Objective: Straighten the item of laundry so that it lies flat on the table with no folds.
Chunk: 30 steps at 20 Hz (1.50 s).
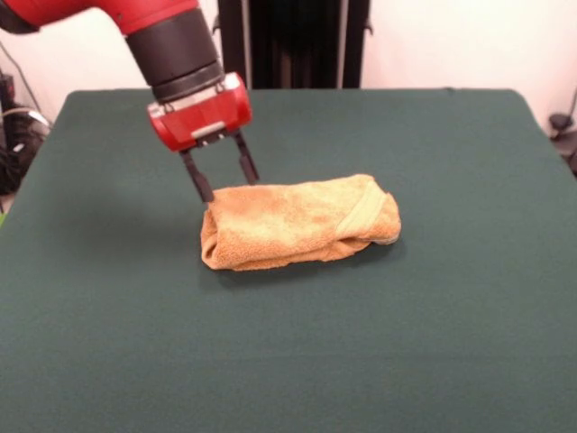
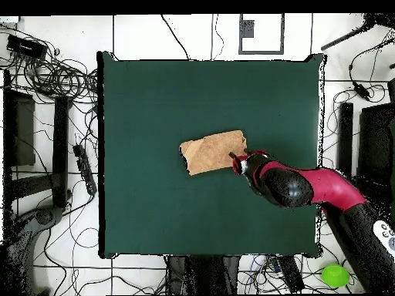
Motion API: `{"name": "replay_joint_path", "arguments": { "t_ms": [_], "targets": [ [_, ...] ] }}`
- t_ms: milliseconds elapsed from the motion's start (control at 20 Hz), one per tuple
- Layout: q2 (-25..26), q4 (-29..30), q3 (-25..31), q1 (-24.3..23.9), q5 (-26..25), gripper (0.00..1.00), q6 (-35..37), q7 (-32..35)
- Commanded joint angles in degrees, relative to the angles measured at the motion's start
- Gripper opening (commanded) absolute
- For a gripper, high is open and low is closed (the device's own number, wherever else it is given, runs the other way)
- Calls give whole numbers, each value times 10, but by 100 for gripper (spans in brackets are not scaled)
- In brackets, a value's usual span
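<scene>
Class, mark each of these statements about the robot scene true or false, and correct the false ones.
1. The towel lies fully spread out flat. False: it is folded over into a thick bundle.
2. The gripper is at one end of the towel, its fingers apart. True.
3. The towel's paler band is at the end nearest the gripper. False: it is at the opposite end.
4. The towel rests on the green table. True.
5. The towel hangs over the table's edge. False: it lies near the middle.
</scene>
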Motion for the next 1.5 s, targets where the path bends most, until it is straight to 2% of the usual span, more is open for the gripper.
{"name": "replay_joint_path", "arguments": {
  "t_ms": [50, 350, 500, 850, 1150, 1500],
  "targets": [
    [-12, -46, 23, 33, 17, 100, 78, -98],
    [35, -62, 0, 31, -17, 100, 47, -106],
    [71, -72, -9, 24, -20, 100, 37, -105],
    [117, -90, -22, 21, -29, 100, 22, -97],
    [147, -97, -35, 19, 0, 100, 48, -68],
    [162, -94, -38, 13, 10, 100, 64, -63]
  ]
}}
